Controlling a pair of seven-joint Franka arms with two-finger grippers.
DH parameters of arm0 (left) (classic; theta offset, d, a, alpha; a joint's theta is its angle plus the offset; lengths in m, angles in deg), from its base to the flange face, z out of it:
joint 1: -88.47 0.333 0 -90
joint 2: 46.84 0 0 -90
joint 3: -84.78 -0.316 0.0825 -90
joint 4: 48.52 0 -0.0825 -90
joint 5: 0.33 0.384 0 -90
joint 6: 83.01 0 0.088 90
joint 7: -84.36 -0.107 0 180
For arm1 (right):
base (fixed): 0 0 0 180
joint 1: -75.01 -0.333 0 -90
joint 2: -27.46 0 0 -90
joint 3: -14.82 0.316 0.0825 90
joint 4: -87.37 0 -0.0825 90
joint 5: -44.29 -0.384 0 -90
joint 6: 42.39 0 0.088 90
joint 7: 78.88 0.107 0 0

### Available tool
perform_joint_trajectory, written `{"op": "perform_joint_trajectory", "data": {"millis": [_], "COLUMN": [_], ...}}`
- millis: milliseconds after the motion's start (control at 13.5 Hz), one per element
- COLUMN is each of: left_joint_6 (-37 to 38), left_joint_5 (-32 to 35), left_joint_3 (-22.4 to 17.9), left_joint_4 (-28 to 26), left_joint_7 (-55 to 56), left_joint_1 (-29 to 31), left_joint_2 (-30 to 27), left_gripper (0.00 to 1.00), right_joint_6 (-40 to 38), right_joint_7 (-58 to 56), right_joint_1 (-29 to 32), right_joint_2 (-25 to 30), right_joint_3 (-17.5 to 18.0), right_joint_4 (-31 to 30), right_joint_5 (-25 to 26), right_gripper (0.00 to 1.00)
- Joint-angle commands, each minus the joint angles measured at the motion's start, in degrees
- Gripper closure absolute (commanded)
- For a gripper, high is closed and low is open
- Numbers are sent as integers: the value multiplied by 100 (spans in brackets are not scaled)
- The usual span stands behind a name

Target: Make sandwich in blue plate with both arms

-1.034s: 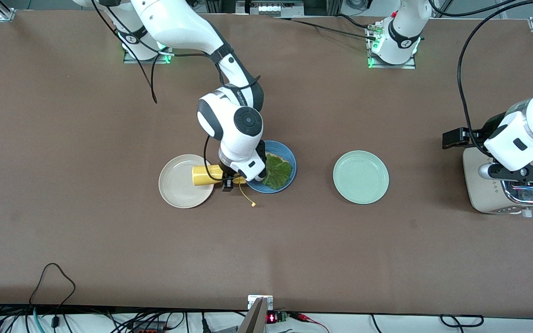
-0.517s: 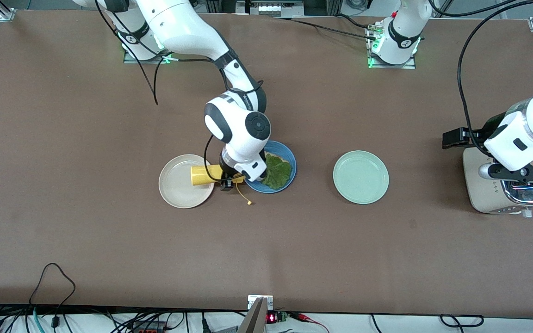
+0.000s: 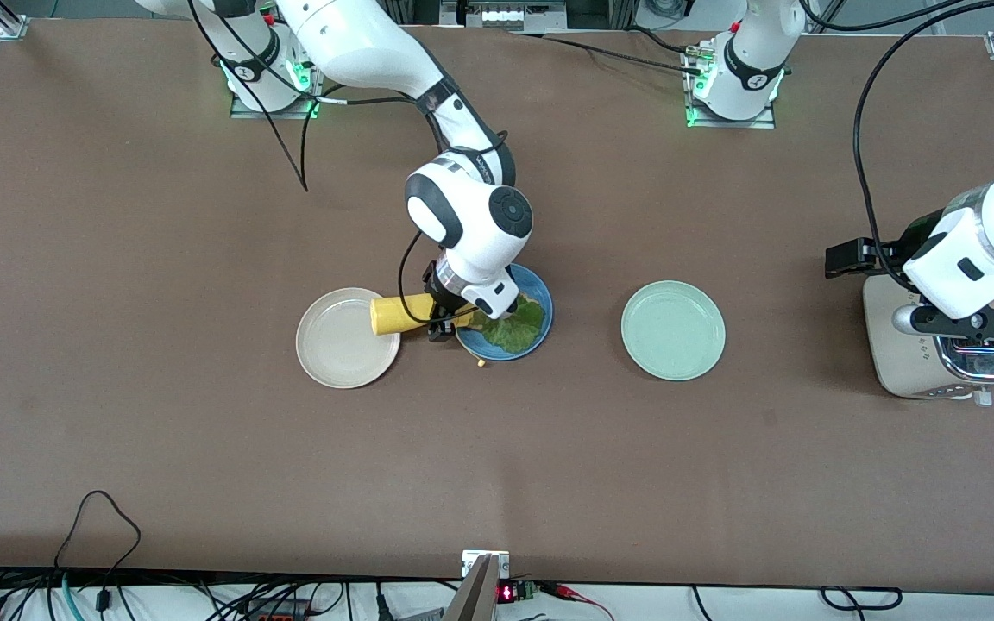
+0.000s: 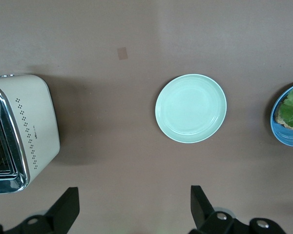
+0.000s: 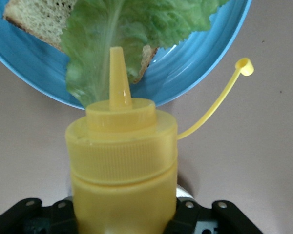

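Note:
The blue plate lies mid-table and holds one toasted bread slice under a ruffled green lettuce leaf; no bread lies on top of the leaf. My right gripper is shut on a yellow squeeze bottle, held on its side over the plate's rim toward the beige plate. In the right wrist view the bottle points its open nozzle at the lettuce. Its cap dangles on a tether. My left gripper is open and empty, waiting over the toaster.
A beige plate lies beside the blue plate, toward the right arm's end. A pale green plate lies between the blue plate and the toaster; it also shows in the left wrist view.
My right arm has carried the bottle from over the beige plate toward the blue plate, so the nozzle now reaches the lettuce. The left arm has not moved.

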Motion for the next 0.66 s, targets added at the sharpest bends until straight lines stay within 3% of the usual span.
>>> {"op": "perform_joint_trajectory", "data": {"millis": [0,148,295,443,591], "left_joint_6": [114,105,88,88,97], "left_joint_5": [-115,-124,-141,-282,-282], "left_joint_3": [-17,-17,-17,-17,-17], "left_joint_4": [56,56,47,21,3], "left_joint_7": [34,17,-1,8,8], "left_joint_1": [25,25,16,7,25], "left_joint_2": [-51,-34,1,10,10], "left_gripper": [0,0,0,0,0], "right_joint_6": [-212,-649,-1107,-1205,-1214], "right_joint_7": [28,10,-112,-550,-1068], "right_joint_1": [-45,42,384,770,1437], "right_joint_2": [-117,-29,338,961,1577], "right_joint_3": [-83,-214,-224,-171,-162], "right_joint_4": [316,674,1001,897,538], "right_joint_5": [127,14,-486,-855,-1573], "right_gripper": [100,100,100,100,100]}}
